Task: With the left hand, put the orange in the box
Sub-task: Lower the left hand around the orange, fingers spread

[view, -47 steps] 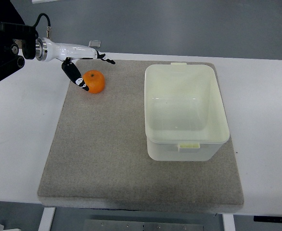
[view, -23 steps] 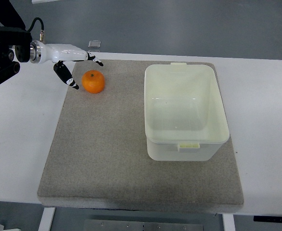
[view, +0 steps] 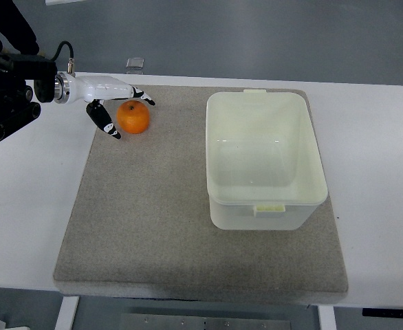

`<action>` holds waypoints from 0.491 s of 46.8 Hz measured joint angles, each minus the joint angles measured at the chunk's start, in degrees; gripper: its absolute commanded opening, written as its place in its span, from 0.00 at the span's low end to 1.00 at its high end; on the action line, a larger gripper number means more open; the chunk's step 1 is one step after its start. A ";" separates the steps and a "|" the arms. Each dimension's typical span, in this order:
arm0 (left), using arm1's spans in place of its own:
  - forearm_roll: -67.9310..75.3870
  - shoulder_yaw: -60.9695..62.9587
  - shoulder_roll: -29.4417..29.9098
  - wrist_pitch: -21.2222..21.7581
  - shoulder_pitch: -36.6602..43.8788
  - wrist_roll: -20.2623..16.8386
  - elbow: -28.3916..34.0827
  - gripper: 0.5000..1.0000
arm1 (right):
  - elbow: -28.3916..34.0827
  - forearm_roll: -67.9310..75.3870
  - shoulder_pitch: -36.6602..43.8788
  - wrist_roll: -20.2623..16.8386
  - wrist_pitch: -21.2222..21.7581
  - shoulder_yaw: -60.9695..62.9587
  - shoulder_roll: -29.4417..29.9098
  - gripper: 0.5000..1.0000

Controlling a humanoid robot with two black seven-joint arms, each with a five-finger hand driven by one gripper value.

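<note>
An orange [view: 135, 119] rests on the grey mat [view: 153, 220] near its far left corner. My left hand [view: 128, 116] reaches in from the left with its fingers spread. The thumb [view: 107, 125] lies along the orange's near left side and the other fingers [view: 141, 96] stretch over its far side. The hand brackets the orange without gripping it, and the fruit still sits on the mat. The white plastic box [view: 256, 97] stands open and empty on the right half of the mat, well apart from the orange. The right arm does not show.
The mat lies on a white table [view: 380, 137]. A small clear object [view: 135, 64] sits at the table's far edge behind the hand. The arm's black body [view: 5, 96] fills the upper left corner.
The hand drew back left off the orange half a second ago, then moved right again so its fingers flank the fruit. The orange barely shifted.
</note>
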 measured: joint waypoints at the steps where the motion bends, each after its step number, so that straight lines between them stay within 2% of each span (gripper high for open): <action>1: 0.02 0.06 -0.25 0.40 0.06 0.00 0.25 0.85 | 0.00 0.00 0.00 0.00 0.00 0.00 0.00 0.89; 12: 0.13 0.14 -2.81 3.28 1.31 0.00 3.51 0.85 | 0.01 0.00 0.00 0.00 0.00 0.00 0.00 0.89; 23: 0.06 0.20 -4.09 3.67 2.50 0.06 4.32 0.87 | 0.00 0.00 0.00 0.00 0.00 0.00 0.00 0.89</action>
